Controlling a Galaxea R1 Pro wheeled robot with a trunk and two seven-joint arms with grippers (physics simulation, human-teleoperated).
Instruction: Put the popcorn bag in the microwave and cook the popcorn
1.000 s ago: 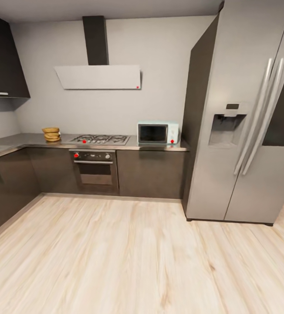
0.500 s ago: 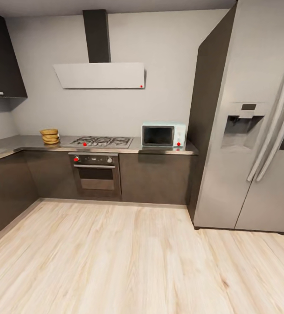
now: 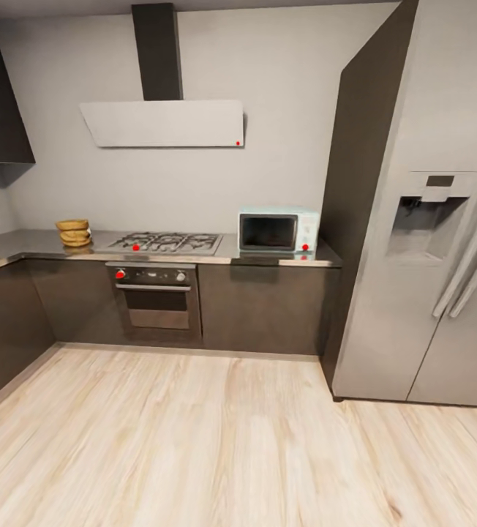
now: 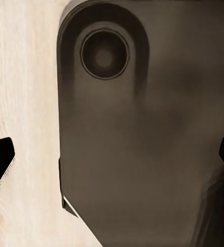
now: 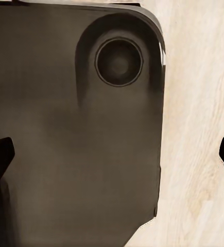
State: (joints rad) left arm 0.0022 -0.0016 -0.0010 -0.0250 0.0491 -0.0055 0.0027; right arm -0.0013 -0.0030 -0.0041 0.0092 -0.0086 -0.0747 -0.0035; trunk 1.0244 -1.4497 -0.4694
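Tan against grey steel, the popcorn bag [image 3: 73, 233] sits on the countertop [image 3: 19, 245] well left of the microwave [image 3: 278, 231], so the base should roll toward that corner squarely, both grippers' fingers spread wide and empty over the robot's base.

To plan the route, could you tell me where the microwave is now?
In the head view, the microwave sits on the countertop, between the gas hob and the refrigerator.

Long grey brushed-steel countertop [image 3: 41, 243] above dark cabinets
A pale mint-blue microwave [image 3: 278, 231] stands right of the gas hob [image 3: 167, 241]; a tan sack [image 3: 73, 233] left.
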